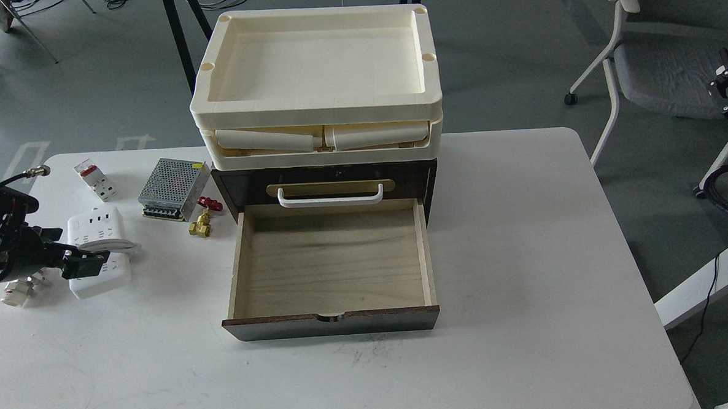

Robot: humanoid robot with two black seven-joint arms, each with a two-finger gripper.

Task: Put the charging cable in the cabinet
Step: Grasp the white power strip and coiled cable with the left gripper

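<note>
The charging cable [97, 222], a flat white power strip with its cord wrapped round the middle, lies on the white table [526, 253] at the left. My left gripper [84, 246] comes in from the left edge and hovers low at the strip's left side, over the cord; its dark fingers [90, 264] look spread and hold nothing. The dark brown cabinet [412, 181] stands mid-table with its bottom drawer [329, 261] pulled out, pale wood inside and empty. My right gripper [726, 87] is small and dark at the far right edge, away from the table.
Two stacked cream trays [317, 108] sit on the cabinet. Beside the strip lie a white-and-red breaker [95, 179], a perforated metal power supply [173, 187], a brass valve with a red handle [203, 219] and a white fitting [14, 292]. A grey chair [659, 62] stands at the right.
</note>
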